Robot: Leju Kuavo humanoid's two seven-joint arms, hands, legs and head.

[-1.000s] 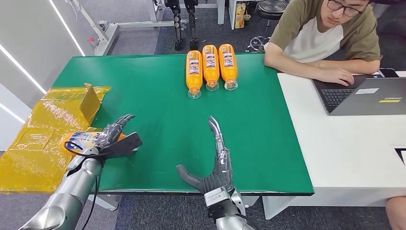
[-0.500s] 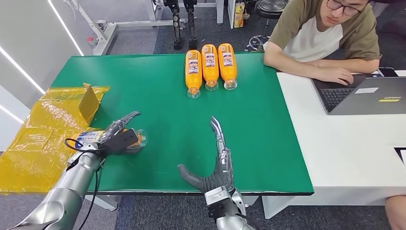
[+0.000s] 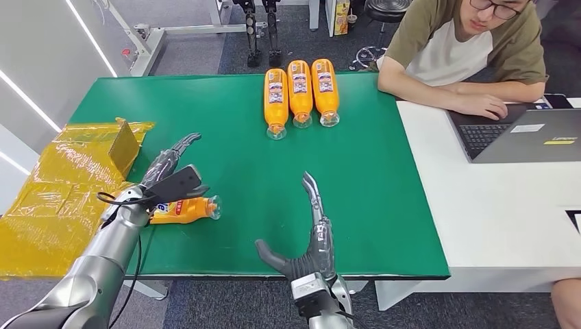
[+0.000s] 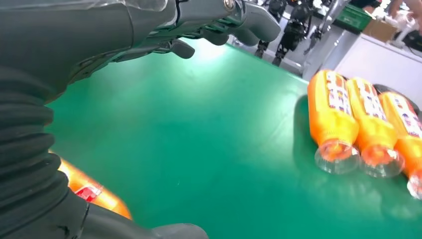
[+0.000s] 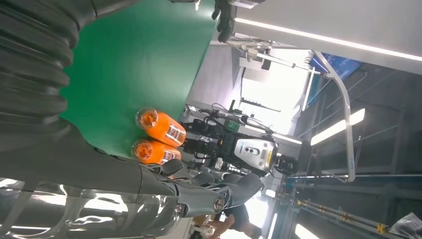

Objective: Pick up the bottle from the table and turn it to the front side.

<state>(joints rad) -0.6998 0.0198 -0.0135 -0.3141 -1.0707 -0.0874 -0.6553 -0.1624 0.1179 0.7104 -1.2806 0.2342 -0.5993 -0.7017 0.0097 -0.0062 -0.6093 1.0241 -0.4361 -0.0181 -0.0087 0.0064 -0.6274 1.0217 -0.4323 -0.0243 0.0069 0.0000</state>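
Orange bottle (image 3: 183,208) half hidden under left robot hand (image 3: 168,176); grip unclear; right robot hand (image 3: 310,236) spread, empty.

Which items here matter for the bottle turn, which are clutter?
Job:
- bottle lying on the green table, under the left hand
- right hand, open, holding nothing

Lying about:
- three orange bottles at the far edge
- yellow bags
- laptop

A green table (image 3: 384,199) carries three orange bottles (image 3: 300,86) lying side by side at its far edge, caps toward the near side, one more orange bottle (image 3: 183,208) lying on its side near the left front, and crinkled yellow wrapping (image 3: 62,185) overhanging the left edge.
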